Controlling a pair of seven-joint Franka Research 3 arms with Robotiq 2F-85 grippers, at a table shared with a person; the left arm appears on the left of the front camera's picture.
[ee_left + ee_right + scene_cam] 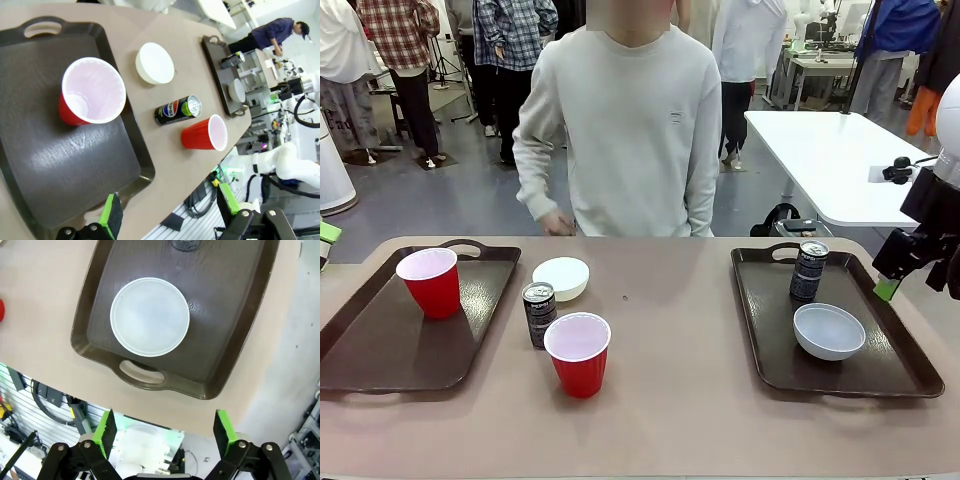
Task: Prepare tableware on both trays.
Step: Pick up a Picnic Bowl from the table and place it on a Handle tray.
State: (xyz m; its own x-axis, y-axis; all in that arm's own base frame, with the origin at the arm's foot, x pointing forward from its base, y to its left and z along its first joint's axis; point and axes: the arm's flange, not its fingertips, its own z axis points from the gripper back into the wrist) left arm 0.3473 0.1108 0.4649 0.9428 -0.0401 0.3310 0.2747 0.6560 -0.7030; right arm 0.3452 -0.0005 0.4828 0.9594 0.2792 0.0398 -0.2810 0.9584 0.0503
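The left tool (pixel 169 212) is hovering over the near rim of the left tray (pixel 75 160), pads spread wide, carrying nothing. The right tool (pixel 165 430) is hanging above the near handle of the right tray (pixel 235 315), likewise wide and empty.

- The left tray is carrying one red cup (pixel 428 280), upright.
- The right tray is holding a can (pixel 810 270) and a white bowl (pixel 829 331).
- Standing loose on the table (pixel 690 400) between the trays: second bowl (pixel 561 277), second can (pixel 538 313), second cup (pixel 578 353). Can and cup are crowding each other.

Judging: the second cup is owed to the right tray, the second bowl and second can to the left. Whichever tool is reaching in should be descending straight, straddling one item only and keeping clear of its neighbour. The cup wall would probably flex under pressure, so squeeze lightly and lift level.
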